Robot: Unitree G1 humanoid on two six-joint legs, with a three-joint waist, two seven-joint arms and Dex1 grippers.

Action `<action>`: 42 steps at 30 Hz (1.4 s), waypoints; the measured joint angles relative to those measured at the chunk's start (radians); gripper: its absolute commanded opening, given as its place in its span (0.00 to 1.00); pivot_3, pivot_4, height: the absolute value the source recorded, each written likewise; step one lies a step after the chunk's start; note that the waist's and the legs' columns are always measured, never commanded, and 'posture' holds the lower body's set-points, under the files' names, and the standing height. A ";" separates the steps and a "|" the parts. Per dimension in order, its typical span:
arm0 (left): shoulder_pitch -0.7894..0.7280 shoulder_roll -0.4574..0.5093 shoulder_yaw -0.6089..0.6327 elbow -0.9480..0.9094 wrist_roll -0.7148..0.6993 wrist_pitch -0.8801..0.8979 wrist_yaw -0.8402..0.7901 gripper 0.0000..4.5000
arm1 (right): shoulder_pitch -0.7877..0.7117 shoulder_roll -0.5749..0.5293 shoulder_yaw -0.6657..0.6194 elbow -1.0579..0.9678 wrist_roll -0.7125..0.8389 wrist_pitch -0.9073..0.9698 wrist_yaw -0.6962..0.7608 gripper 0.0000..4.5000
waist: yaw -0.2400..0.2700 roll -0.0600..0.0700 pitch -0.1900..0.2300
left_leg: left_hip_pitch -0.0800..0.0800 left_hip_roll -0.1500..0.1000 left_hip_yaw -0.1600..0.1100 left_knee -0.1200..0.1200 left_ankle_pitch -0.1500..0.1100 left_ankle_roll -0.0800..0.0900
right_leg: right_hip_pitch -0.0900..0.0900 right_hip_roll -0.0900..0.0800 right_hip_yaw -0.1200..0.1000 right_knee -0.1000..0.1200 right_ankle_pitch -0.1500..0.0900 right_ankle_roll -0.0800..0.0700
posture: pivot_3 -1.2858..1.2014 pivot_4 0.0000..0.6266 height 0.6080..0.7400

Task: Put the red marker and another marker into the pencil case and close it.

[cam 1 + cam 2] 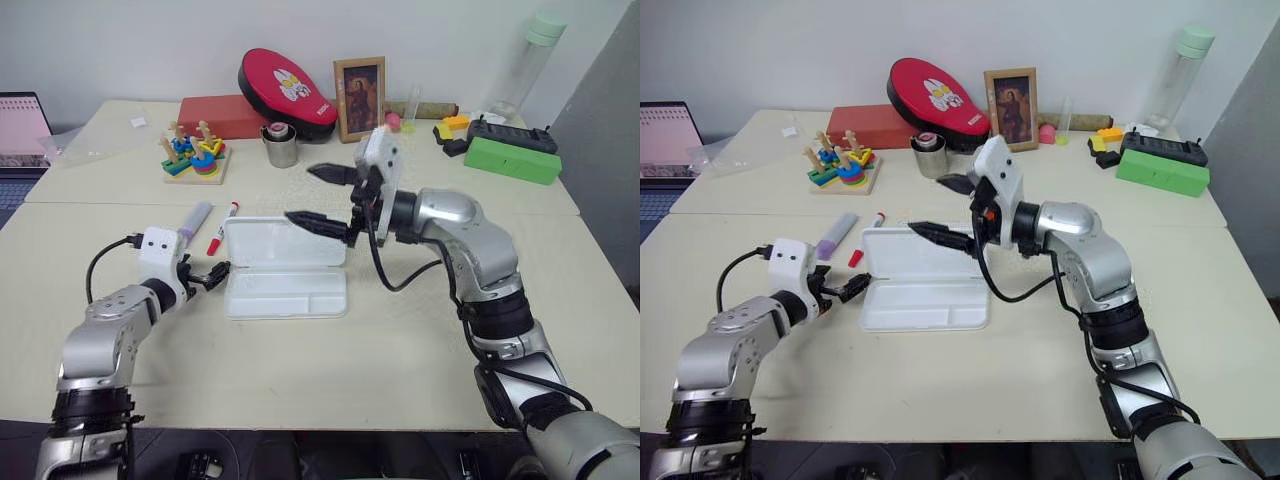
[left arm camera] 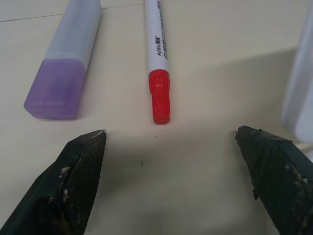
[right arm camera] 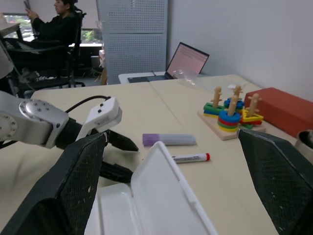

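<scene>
The white pencil case (image 1: 285, 295) lies open at the table's middle, its lid (image 1: 285, 243) standing upright at the back. Just left of it lie the red marker (image 1: 222, 229) and, further left, the thick purple marker (image 1: 195, 220), both flat on the table. My left gripper (image 1: 212, 275) is open and low at the case's left edge, pointing toward the markers; in the left wrist view the red marker's cap (image 2: 160, 96) and the purple marker (image 2: 66, 68) lie just ahead of its fingers. Above the lid hangs my right gripper (image 1: 300, 195), open and holding nothing.
At the back of the table stand a wooden stacking toy (image 1: 195, 155), a metal cup (image 1: 282, 145), a red box (image 1: 225, 115), a red oval case (image 1: 288, 78), a picture frame (image 1: 360, 97), a green box (image 1: 512, 158) and a bottle (image 1: 530, 60). A laptop (image 1: 22, 125) is at the far left.
</scene>
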 measured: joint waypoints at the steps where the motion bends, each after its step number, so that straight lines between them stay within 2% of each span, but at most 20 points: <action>1: -0.013 -0.003 -0.001 0.016 0.006 -0.003 0.000 1.00 | 0.000 0.000 -0.001 0.000 0.003 0.000 -0.007 1.00 | 0.000 0.000 0.000 | 0.000 0.000 0.000 0.000 0.000 0.000 | 0.000 0.000 0.000 0.000 0.000 0.000 | 0.52 0.24 1.00; 10: -0.118 -0.023 -0.024 0.163 0.056 -0.071 0.000 1.00 | -0.001 -0.008 -0.005 0.000 0.021 -0.004 -0.040 1.00 | 0.000 0.000 0.000 | 0.000 0.000 0.000 0.000 0.000 0.000 | 0.000 0.000 0.000 0.002 0.000 0.000 | 0.52 0.24 1.00; 13: -0.125 -0.035 -0.024 0.174 0.059 -0.083 -0.002 0.89 | -0.001 -0.011 -0.005 0.002 0.021 -0.010 -0.047 1.00 | 0.000 0.000 0.000 | 0.000 0.000 0.000 0.001 0.000 0.000 | 0.000 0.000 0.000 0.003 0.000 0.000 | 0.52 0.24 1.00; 21: -0.125 -0.048 -0.038 0.175 0.059 -0.103 -0.021 0.49 | -0.001 -0.015 -0.005 0.011 0.022 -0.018 -0.055 1.00 | 0.000 0.000 0.000 | 0.000 0.000 0.000 0.001 0.000 0.000 | 0.000 0.000 0.000 0.004 0.000 0.000 | 0.52 0.24 1.00; 22: -0.125 -0.049 -0.038 0.175 0.059 -0.104 -0.021 0.47 | -0.001 -0.015 -0.005 0.011 0.022 -0.018 -0.055 1.00 | -0.001 0.000 0.000 | 0.000 0.000 0.000 0.001 0.000 0.000 | 0.000 0.000 0.000 0.004 0.000 0.000 | 0.52 0.24 1.00; 31: -0.130 -0.049 -0.038 0.202 0.064 -0.133 -0.021 0.06 | -0.001 -0.021 -0.005 0.012 0.022 -0.018 -0.055 1.00 | -0.001 0.000 0.000 | 0.000 0.000 0.000 0.001 0.000 0.000 | -0.001 0.000 0.000 0.004 0.000 0.000 | 0.52 0.24 1.00; 42: -0.128 -0.059 -0.035 0.220 0.076 -0.171 -0.002 0.06 | -0.001 -0.027 -0.005 0.012 0.022 -0.019 -0.056 1.00 | -0.001 0.000 0.000 | 0.001 0.000 0.000 0.001 0.000 0.000 | -0.001 0.000 0.000 0.004 0.000 0.000 | 0.52 0.24 1.00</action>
